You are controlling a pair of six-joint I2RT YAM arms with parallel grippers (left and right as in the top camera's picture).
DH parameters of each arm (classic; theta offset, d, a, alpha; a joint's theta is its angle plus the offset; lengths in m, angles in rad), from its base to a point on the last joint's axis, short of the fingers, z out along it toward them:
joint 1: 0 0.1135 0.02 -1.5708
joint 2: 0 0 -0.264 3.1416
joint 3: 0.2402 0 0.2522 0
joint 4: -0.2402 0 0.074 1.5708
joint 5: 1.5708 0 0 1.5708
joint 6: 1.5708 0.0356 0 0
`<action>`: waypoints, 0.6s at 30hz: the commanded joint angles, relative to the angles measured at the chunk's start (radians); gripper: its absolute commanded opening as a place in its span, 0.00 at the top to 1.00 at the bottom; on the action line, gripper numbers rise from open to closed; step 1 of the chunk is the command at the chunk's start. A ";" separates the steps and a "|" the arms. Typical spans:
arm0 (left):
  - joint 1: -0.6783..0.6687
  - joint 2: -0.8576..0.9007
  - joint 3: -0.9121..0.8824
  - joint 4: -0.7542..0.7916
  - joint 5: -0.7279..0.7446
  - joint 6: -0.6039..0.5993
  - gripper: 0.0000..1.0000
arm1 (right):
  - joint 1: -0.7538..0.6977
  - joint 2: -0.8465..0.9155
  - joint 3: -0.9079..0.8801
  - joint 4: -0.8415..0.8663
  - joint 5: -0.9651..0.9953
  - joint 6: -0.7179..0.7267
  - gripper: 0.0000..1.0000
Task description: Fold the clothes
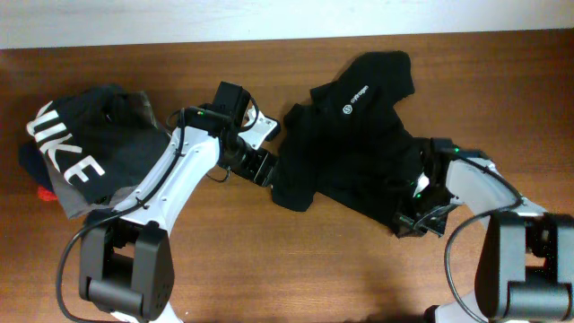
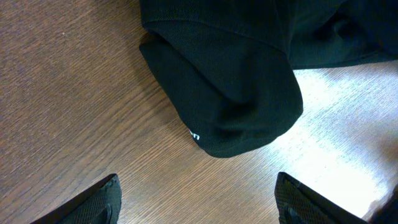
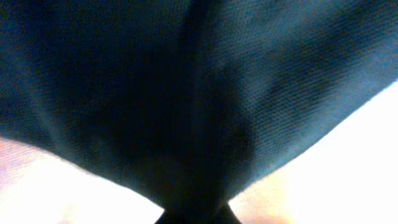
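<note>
The black T-shirt lies crumpled on the wooden table at centre right, its small white logo facing up. My left gripper is open and empty just left of the shirt's lower left corner; in the left wrist view a sleeve end with a tiny white mark lies ahead of the spread fingers. My right gripper is at the shirt's lower right edge, shut on the black fabric, which fills the right wrist view and bunches into the jaws.
A pile of garments sits at the far left: a black one with big white NIKE letters on top of grey cloth. Bare wooden table lies in front of both arms.
</note>
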 commanded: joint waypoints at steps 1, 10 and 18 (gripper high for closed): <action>0.000 0.014 -0.005 0.006 0.000 0.017 0.21 | -0.021 -0.081 0.106 -0.042 0.159 -0.013 0.96; 0.000 0.014 -0.005 0.005 0.000 0.016 0.21 | -0.189 -0.147 0.306 -0.069 0.290 -0.014 0.96; 0.000 0.014 -0.005 0.005 0.000 0.016 0.21 | -0.261 -0.127 0.313 -0.018 0.238 -0.018 0.36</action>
